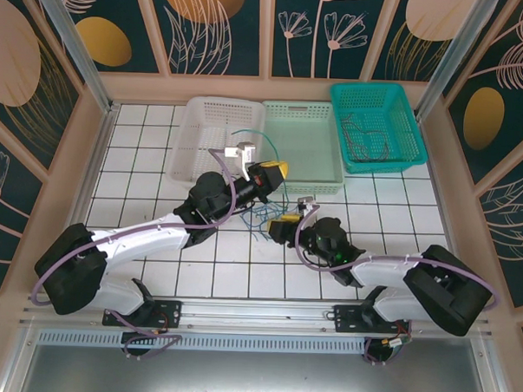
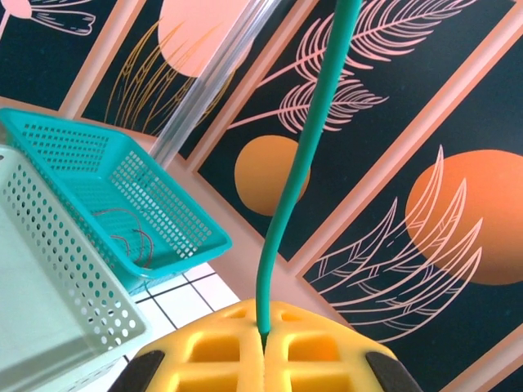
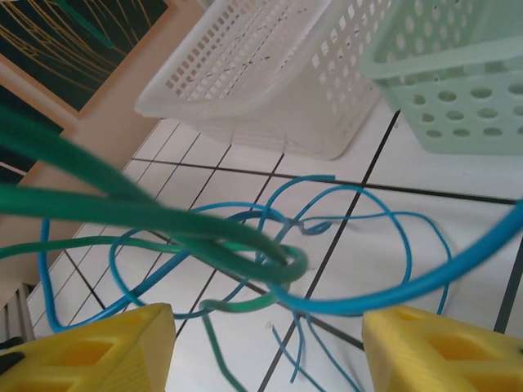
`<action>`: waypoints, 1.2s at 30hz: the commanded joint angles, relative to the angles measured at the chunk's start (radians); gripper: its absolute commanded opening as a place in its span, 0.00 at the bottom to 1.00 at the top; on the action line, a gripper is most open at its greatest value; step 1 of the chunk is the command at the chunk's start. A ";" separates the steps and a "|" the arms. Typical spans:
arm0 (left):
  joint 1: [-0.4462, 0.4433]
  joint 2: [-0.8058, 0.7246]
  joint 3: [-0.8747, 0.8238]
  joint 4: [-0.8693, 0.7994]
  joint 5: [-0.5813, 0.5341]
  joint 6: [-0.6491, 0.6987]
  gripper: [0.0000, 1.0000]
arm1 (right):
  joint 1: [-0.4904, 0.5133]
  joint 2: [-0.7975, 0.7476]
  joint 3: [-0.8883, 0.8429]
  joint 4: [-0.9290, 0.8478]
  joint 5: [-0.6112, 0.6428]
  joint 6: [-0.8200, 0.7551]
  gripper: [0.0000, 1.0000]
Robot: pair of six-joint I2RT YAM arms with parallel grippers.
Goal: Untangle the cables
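Green cable (image 2: 299, 163) tight in left claw (image 2: 263, 341)

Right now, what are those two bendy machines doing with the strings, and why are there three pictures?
Those are robot arms, a left arm and a right arm, bolted to a tiled table. One picture looks down from above; the other two come from a small camera on each wrist. The left claw is pinched shut on a green cable. The right claw is open, near tangled blue cables. Behind stand a white basket, a pale green basket and a teal basket.
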 commanded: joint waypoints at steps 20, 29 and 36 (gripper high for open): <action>0.005 -0.010 -0.062 0.147 0.025 -0.077 0.00 | 0.006 -0.043 0.001 -0.093 0.111 -0.045 0.00; 0.005 -0.018 -0.076 0.138 -0.006 -0.090 0.00 | 0.007 -0.151 -0.032 -0.233 0.099 -0.076 0.20; 0.005 0.013 -0.082 0.173 -0.002 -0.131 0.01 | 0.027 -0.370 -0.063 -0.333 0.151 -0.129 0.54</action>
